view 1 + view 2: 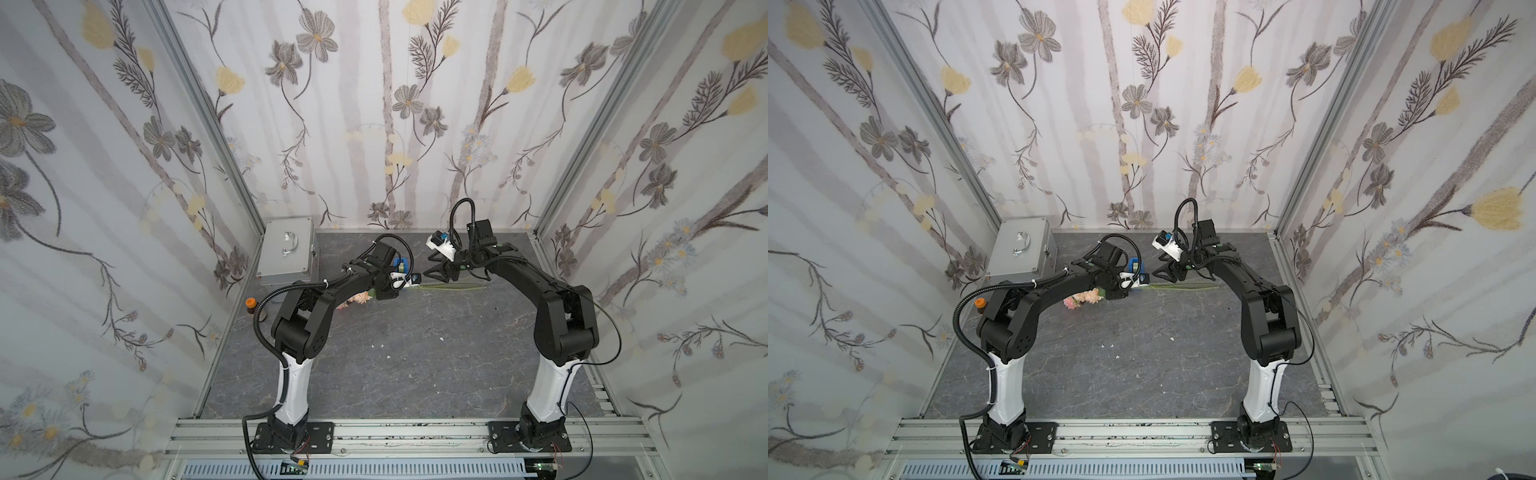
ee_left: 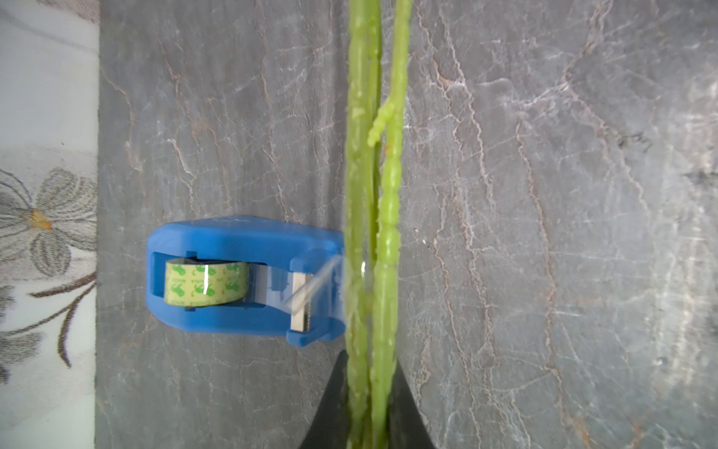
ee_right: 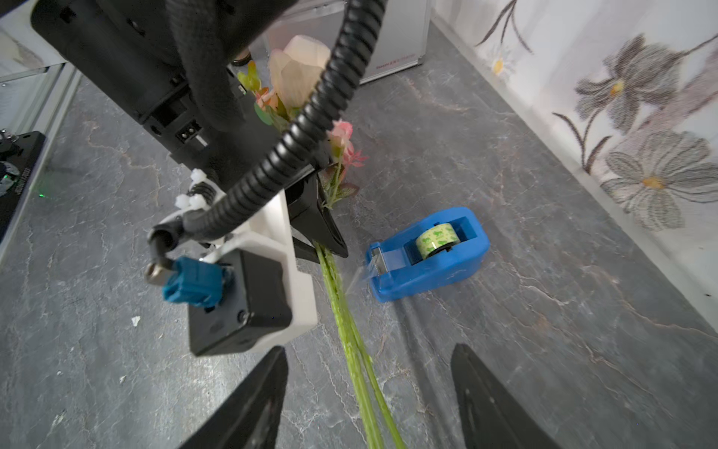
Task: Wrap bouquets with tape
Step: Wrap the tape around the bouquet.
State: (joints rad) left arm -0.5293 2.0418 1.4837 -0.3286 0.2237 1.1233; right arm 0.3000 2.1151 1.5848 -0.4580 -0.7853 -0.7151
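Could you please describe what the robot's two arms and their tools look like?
The left arm and right arm each have a white tapered lower link on a black base plate, then bulky black upper links. Ribbed black conduit runs along the left arm. The left tool and right tool have black pointed fingers; a white mount carries a black camera.

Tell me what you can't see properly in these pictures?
- Both top views: the left arm hides the middle of the bouquet.
- Both top views: it also covers much of the dispenser.
- Left wrist view: the tape end is clear and blurred; whether it touches the stems is uncertain.
- Right wrist view: the bottom edge cuts off the stem tips.
- Both top views: the bottle is too small to identify.
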